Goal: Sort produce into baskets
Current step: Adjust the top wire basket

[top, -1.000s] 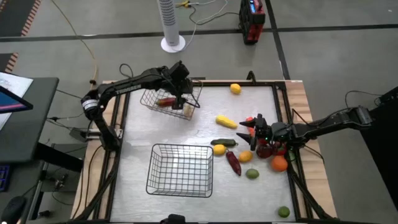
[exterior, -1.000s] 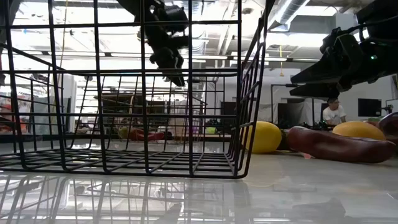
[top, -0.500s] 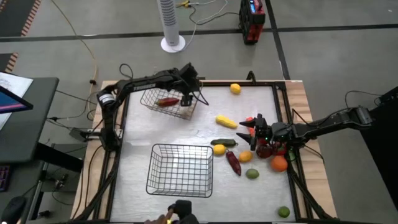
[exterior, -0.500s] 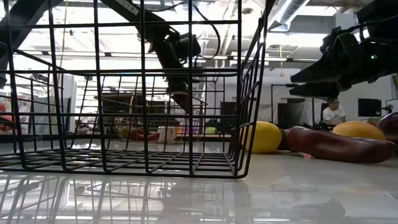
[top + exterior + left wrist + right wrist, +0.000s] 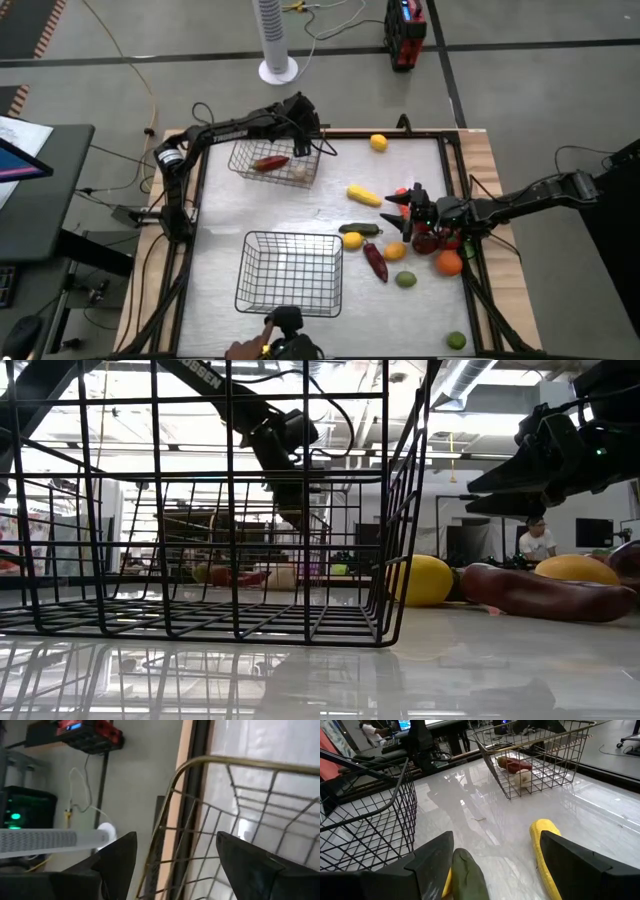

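- Hovering open, empty left gripper [image 5: 305, 125] over far basket [image 5: 243, 160], upper centre; red piece [image 5: 270, 163] inside.
- Holding open right gripper [image 5: 400, 200] by produce cluster [image 5: 440, 245], right.
- Next: picking another piece.

I see a pale, glossy tabletop [image 5: 290, 205] with a dark frame and wooden edging. Two wire baskets rest on it: a smaller one [image 5: 272, 163] near the far left corner and a larger one [image 5: 290, 272] nearer the front. Loose produce lies toward the right side: a lemon [image 5: 378, 142] alone near the far edge, a long yellow piece [image 5: 363, 195], a green cucumber-like piece [image 5: 362, 229] beside a small yellow one [image 5: 352, 240], a dark red pepper [image 5: 375, 261], a lime [image 5: 405, 279], an orange [image 5: 449, 263] and a green fruit [image 5: 456, 340] by the front right corner.
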You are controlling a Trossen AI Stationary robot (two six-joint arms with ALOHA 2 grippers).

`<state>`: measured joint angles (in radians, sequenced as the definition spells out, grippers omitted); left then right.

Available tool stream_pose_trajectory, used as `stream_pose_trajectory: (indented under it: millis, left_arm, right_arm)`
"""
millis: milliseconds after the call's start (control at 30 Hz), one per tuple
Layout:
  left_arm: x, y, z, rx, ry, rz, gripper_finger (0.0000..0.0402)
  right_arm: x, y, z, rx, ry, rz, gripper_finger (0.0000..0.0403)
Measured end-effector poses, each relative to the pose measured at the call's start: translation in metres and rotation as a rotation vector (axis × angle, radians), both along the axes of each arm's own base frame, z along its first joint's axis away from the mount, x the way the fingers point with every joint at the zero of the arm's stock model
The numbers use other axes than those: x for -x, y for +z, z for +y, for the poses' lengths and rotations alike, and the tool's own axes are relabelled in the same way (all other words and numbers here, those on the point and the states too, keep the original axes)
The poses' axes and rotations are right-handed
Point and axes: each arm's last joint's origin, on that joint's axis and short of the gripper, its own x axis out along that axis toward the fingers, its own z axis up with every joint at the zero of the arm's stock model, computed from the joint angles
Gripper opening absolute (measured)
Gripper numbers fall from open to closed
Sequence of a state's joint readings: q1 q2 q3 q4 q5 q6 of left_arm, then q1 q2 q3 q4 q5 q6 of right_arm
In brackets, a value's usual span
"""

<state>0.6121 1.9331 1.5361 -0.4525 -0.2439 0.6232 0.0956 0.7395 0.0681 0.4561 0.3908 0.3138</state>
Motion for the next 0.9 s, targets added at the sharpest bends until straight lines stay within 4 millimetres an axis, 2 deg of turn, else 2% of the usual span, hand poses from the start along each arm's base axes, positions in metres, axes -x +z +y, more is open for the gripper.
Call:
stream_pose_trajectory:
  millis: [367,733,900]
  left_arm:
    - [-0.003,0.008,0.006,-0.168,0.041,0.022,0.0261]
    - [-0.003,0.010,0.008,-0.178,0.023,0.010,0.0261]
    - [-0.003,0.026,0.000,-0.218,-0.026,-0.016,0.0261]
  right_arm:
    - [0.000,0.000,0.000,-0.002,0.000,-0.001,0.0324]
    - [0.000,0.000,0.000,-0.002,0.000,-0.001,0.0324]
    - [0.000,0.000,0.000,0.001,0.001,0.001,0.0324]
